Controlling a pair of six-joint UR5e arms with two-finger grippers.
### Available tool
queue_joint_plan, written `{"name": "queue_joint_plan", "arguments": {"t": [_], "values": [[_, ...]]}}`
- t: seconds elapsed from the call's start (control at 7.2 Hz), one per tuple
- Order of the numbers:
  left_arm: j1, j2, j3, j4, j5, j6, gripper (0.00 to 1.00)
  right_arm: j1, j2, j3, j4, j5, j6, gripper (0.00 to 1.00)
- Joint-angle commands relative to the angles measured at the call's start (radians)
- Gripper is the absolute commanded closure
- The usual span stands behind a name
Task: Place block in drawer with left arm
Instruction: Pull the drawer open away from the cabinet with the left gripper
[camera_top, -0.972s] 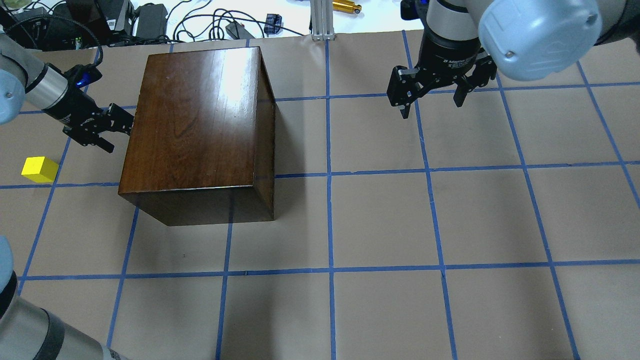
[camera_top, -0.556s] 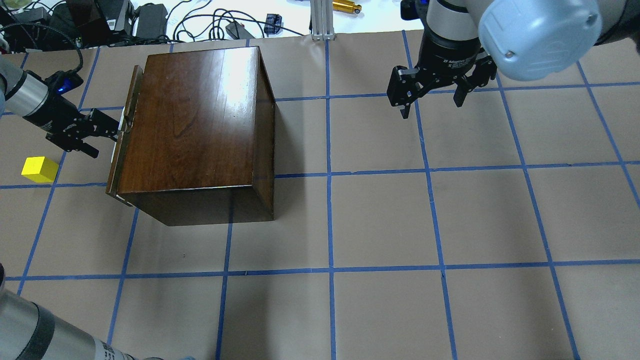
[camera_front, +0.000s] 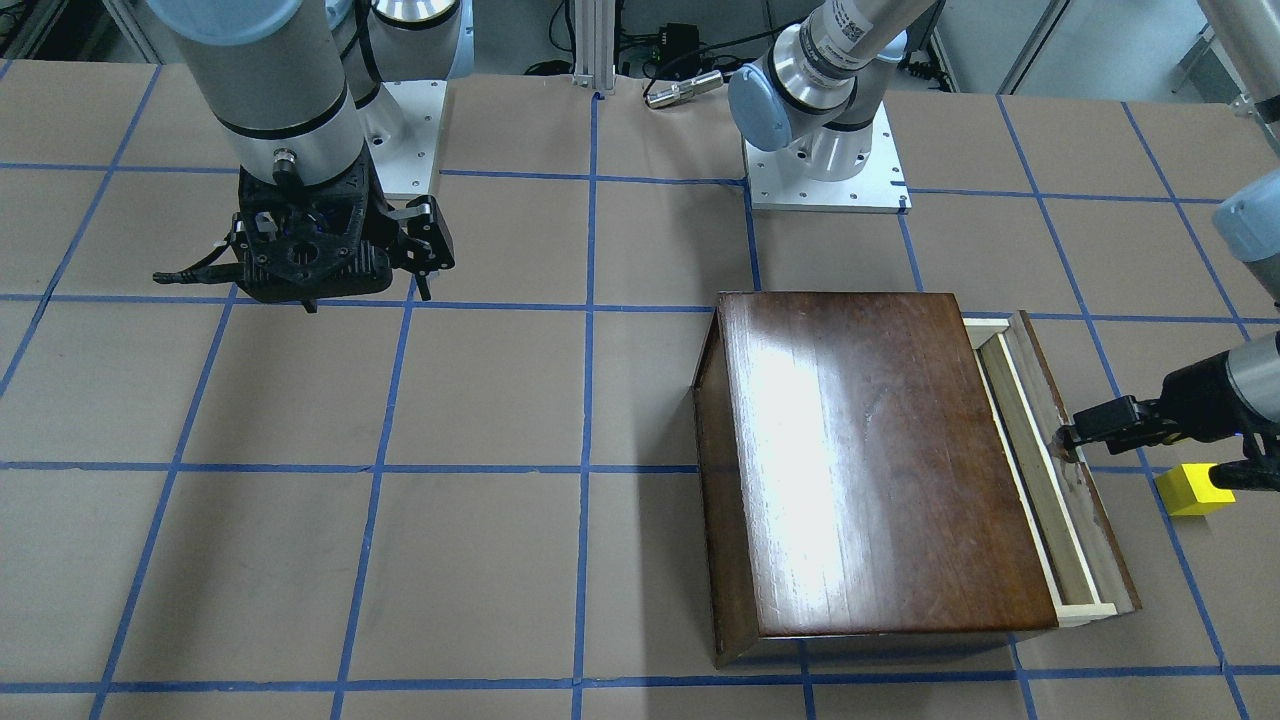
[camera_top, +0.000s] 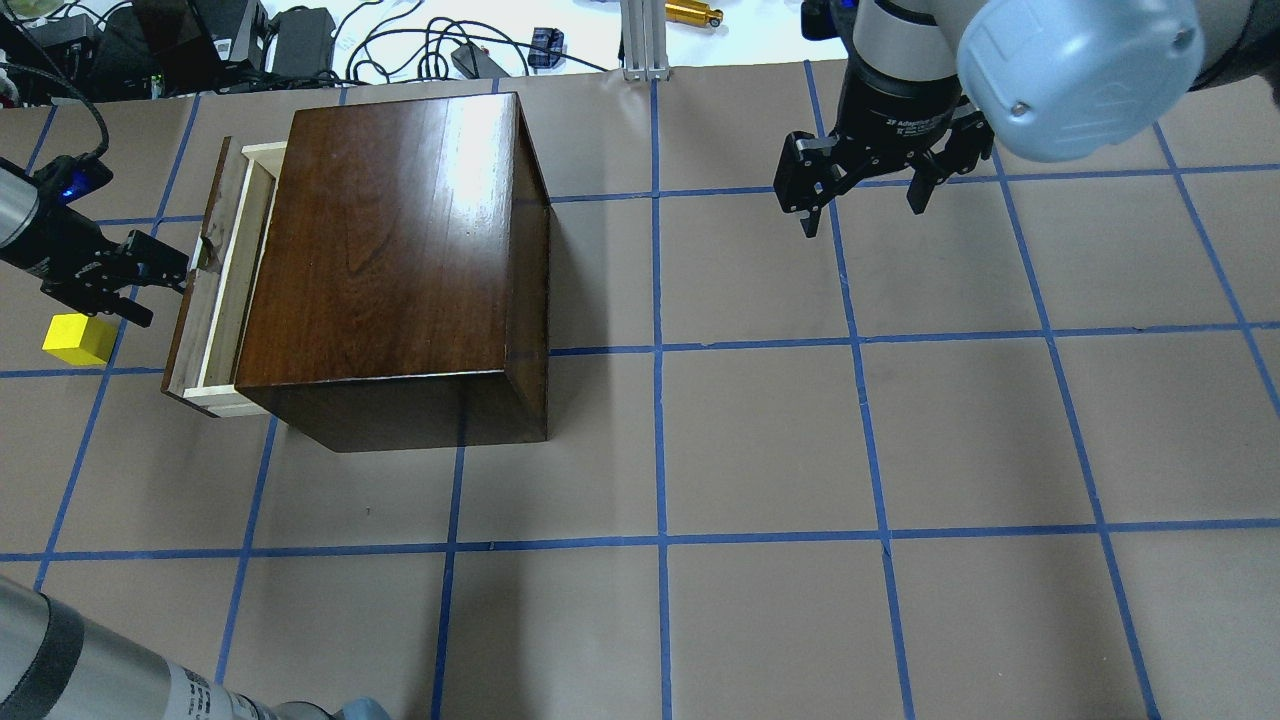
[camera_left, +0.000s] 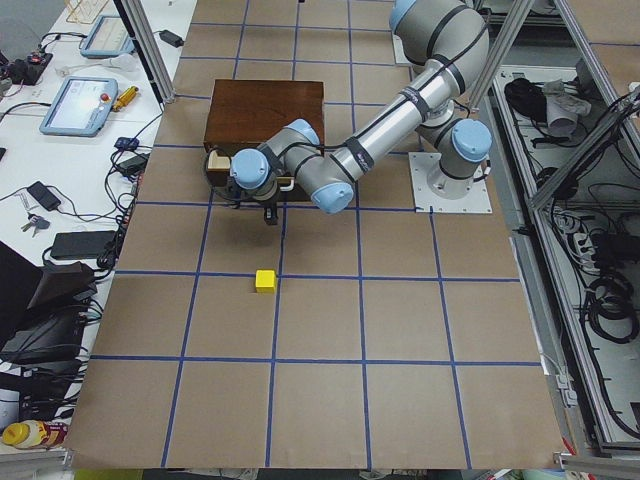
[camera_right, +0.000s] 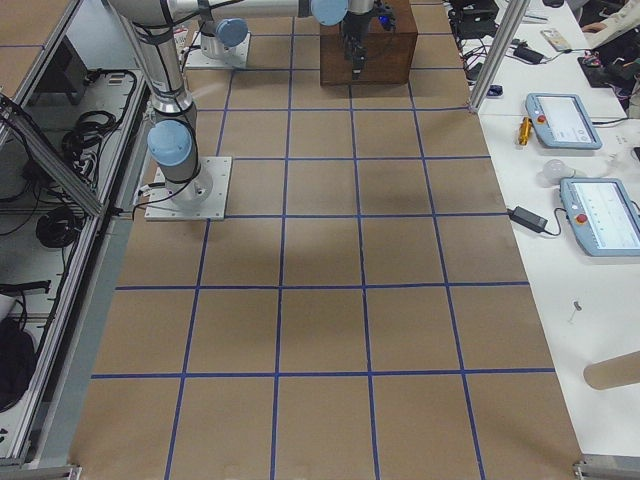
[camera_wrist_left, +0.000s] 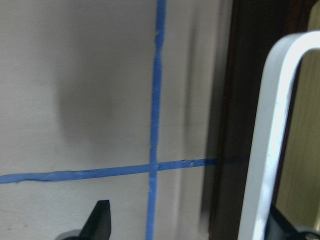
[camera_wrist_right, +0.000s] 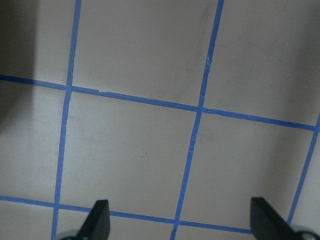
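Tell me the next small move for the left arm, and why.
Probably pull the drawer slightly farther out: only a narrow strip of its inside shows beyond the box, and the open left end effector has a finger at the handle. The block lies on the table nearby.

R arm (camera_top: 1075, 70), black housing (camera_top: 900, 105) above jaws: white print "2F Adaptive"; rest too small.
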Motion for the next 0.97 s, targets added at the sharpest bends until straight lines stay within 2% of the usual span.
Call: {"name": "queue_joint_plan", "arguments": {"t": [0.0, 0.42, 0.83], "values": [[0.032, -0.001, 0.002, 0.001, 0.002, 0.004, 0.0, 0.0, 0.0, 0.0, 0.0, 0.0, 0.001, 0.0], [0.094, -0.002, 0.002, 0.001, 0.002, 0.065, 0.0, 0.0, 0.0, 0.0, 0.0, 0.0, 0.0, 0.0], [0.108, 0.001, 0.006, 0.001, 0.001, 0.07, 0.0, 0.0, 0.0, 0.0, 0.0, 0.0, 0.0, 0.0]]}}
